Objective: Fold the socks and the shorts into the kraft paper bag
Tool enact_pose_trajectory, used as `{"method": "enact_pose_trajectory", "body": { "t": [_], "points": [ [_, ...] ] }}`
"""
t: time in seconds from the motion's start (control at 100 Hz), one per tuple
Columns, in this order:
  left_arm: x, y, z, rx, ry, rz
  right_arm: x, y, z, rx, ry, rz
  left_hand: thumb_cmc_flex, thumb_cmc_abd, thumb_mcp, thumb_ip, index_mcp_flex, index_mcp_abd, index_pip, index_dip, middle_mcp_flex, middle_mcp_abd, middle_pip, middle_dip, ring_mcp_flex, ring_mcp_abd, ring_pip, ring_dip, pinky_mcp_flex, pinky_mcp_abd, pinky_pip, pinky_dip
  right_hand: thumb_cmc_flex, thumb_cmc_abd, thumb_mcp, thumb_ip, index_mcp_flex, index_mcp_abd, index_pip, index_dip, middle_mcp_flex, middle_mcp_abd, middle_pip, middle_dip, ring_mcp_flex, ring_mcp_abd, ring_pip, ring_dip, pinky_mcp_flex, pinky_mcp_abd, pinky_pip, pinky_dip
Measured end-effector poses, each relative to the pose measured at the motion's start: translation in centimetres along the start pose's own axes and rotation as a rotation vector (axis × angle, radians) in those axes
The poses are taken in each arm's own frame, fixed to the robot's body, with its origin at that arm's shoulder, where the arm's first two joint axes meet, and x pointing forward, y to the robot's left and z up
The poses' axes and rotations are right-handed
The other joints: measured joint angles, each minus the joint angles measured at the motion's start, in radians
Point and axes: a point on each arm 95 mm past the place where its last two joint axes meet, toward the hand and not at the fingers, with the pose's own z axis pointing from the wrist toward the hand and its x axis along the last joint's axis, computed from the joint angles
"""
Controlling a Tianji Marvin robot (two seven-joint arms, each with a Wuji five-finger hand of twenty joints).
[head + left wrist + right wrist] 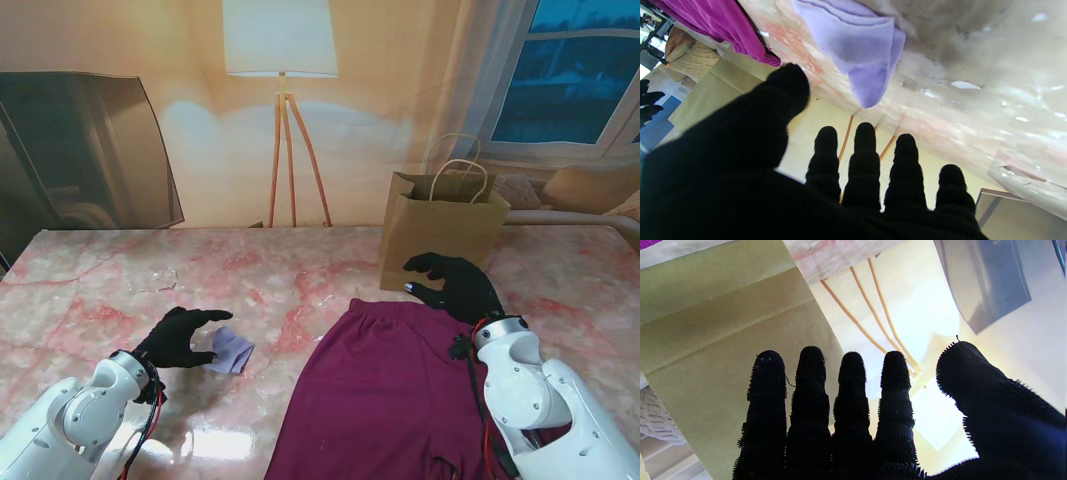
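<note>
socks (231, 351) lie folded on the table (90, 270) just off my left hand (178, 337) fingertips, toward the shorts (380, 400) | left fingers apart, empty | right hand (452, 284) open, empty, near bag (440, 235) | left nearer

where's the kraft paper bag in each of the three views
Stand view: the kraft paper bag stands upright at the far side of the table, right of centre, beyond the right hand.
Left wrist view: a tan slab of the bag shows beside the thumb, next to the purple shorts.
Right wrist view: it fills the side beyond the fingers.
Shared landmark: the floor lamp's wooden legs.
</note>
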Motion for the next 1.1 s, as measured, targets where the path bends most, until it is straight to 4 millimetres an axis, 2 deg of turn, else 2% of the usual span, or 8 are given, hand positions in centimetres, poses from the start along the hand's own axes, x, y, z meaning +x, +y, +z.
{"method": "enact_pose_trajectory", "body": {
  "t": [0.15,0.34,0.52,0.59,0.67,0.76,0.92,1.1],
  "points": [
    [-0.4,0.6,0.8,0.041,-0.052,-0.019,0.0,-0.1,0.0,0.002,-0.001,0.002,-0.035,0.107,-0.031,0.000,0.011,0.045,-0.011,-0.033,0.000,0.001,-0.002,0.000,-0.020,0.000,0.000,0.002,-0.001,0.000,-0.006,0.010,0.000,0.000,0.000,0.000,0.000,0.000,0.000,0.000,0.000,0.000,0.000,0.000,0.000,0.000,0.000,0.000,0.000,0.000,0.000,0.000],
    [-0.4,1.0,2.8,0.021,-0.121,0.019,0.0,-0.1,0.0,0.002,-0.002,0.005,-0.035,0.107,-0.031,0.000,0.011,0.129,-0.037,-0.068,0.001,0.001,0.033,0.041,-0.020,0.000,0.010,0.035,-0.001,0.000,-0.006,0.021,0.000,0.000,0.000,0.000,0.000,0.000,0.000,0.000,0.000,0.000,0.000,0.000,0.000,0.000,0.000,0.000,0.000,0.000,0.000,0.000],
    [0.0,1.2,4.4,-0.010,-0.122,0.091,-0.1,-0.1,-0.1,0.002,-0.003,0.006,-0.036,0.074,-0.031,0.000,0.041,0.134,-0.024,-0.074,0.002,0.001,0.135,0.191,-0.030,0.004,0.054,0.086,-0.001,-0.005,-0.011,0.032,0.000,0.007,-0.001,0.000,0.000,-0.002,0.000,0.000,0.000,0.000,0.000,0.000,0.000,0.000,0.000,0.000,0.000,0.001,0.000,0.000],
    [0.1,1.2,4.7,-0.027,-0.141,0.108,-0.3,0.0,-0.2,0.002,-0.006,0.006,-0.036,0.074,-0.031,0.000,0.121,0.113,0.069,-0.006,0.002,0.001,0.138,0.226,-0.030,0.004,0.054,0.099,-0.001,-0.006,-0.017,0.032,0.000,0.007,-0.001,0.000,0.000,-0.004,0.000,0.000,0.000,0.000,0.000,0.000,0.000,0.000,0.000,0.000,0.000,0.001,0.000,0.000],
    [0.1,1.4,4.8,-0.063,-0.166,0.190,-0.4,0.1,-0.3,0.001,-0.010,0.006,-0.037,0.065,-0.031,0.000,0.146,0.089,0.178,0.096,-0.015,-0.025,0.136,0.244,-0.031,0.007,0.055,0.107,-0.001,-0.006,-0.014,0.042,0.000,0.021,-0.001,0.000,0.000,-0.011,0.000,0.000,0.000,0.000,0.000,0.000,0.000,0.000,0.000,0.000,-0.001,0.001,0.001,0.000],
    [0.2,1.2,4.9,-0.075,-0.161,0.215,-0.5,0.1,-0.4,0.001,-0.012,0.006,-0.037,0.064,-0.031,0.000,0.164,0.038,0.302,0.219,-0.004,-0.010,0.130,0.230,-0.041,0.007,0.055,0.107,-0.001,-0.010,-0.012,0.042,0.000,0.021,-0.001,0.000,0.000,-0.011,0.000,0.000,0.000,0.000,0.000,0.000,0.000,0.000,0.000,0.000,-0.001,0.001,0.002,0.000],
    [0.2,1.1,4.9,-0.085,-0.154,0.233,-0.6,0.1,-0.4,0.000,-0.011,0.006,0.052,0.041,-0.163,0.000,0.265,-0.132,0.661,0.455,0.007,0.000,0.087,0.163,-0.041,0.007,0.055,0.099,-0.001,-0.011,0.006,0.042,0.000,0.021,-0.001,0.000,0.000,-0.012,0.000,0.000,0.000,0.000,0.000,0.000,0.000,0.000,0.000,0.000,-0.001,0.001,0.003,0.000],
    [-0.1,1.1,4.4,-0.036,-0.129,0.162,-0.5,0.0,-0.4,0.002,-0.010,0.009,0.090,0.041,-0.178,0.000,0.277,-0.229,0.708,0.529,0.203,-0.011,0.052,0.058,0.093,0.007,0.087,0.094,0.004,-0.011,0.132,0.054,0.000,0.021,-0.001,0.000,0.000,-0.012,0.000,0.000,0.000,0.000,0.000,0.000,0.000,0.000,0.000,0.000,-0.001,0.001,0.006,0.000]
  ]
}}
